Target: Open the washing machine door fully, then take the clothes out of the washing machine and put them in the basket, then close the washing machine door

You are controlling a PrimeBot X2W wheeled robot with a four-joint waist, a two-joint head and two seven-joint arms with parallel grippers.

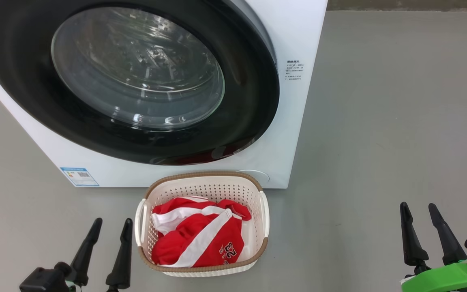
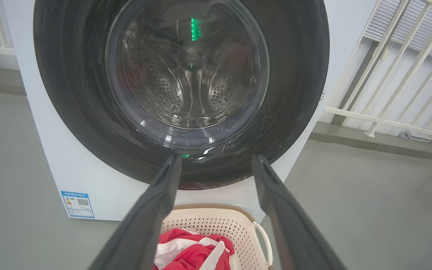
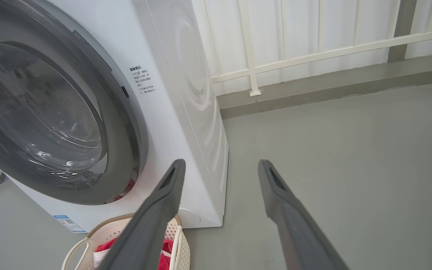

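On the lower left front corner of the washing machine [image 1: 302,121], a small blue label [image 1: 79,177] with a QR code and a coloured rating strip; print too small to read. On the white front, right of the washing machine door [image 1: 22,81], a short block of dark printed lines [image 1: 294,69], a heading above several rows, too fine to read. On the red garment, "23" [image 1: 229,249] in black and white digits, turned sideways in the head view, with a line of small lettering beside it, unreadable.

In the basket [image 1: 203,175], cream perforated plastic with a brown woven-look rim and white side handles: the clothes [image 1: 193,239], red with broad white stripes, bunched with some white fabric and lying below the rim. Basket on the grey floor [image 1: 379,142], just in front of the machine's lower front, below the door.

Door lying flat against the machine front, glossy black rim around the clear glass bowl; through the glass, the perforated steel drum [image 2: 186,90].

Left tool [image 1: 112,222] spread wide, holding nothing, near the basket's left side but apart from it. Right tool [image 1: 417,205] likewise spread wide and empty, well to the right of the basket over bare floor, with a green mount [image 1: 444,278] at its base. Behind the machine, a white railing [image 3: 313,52].
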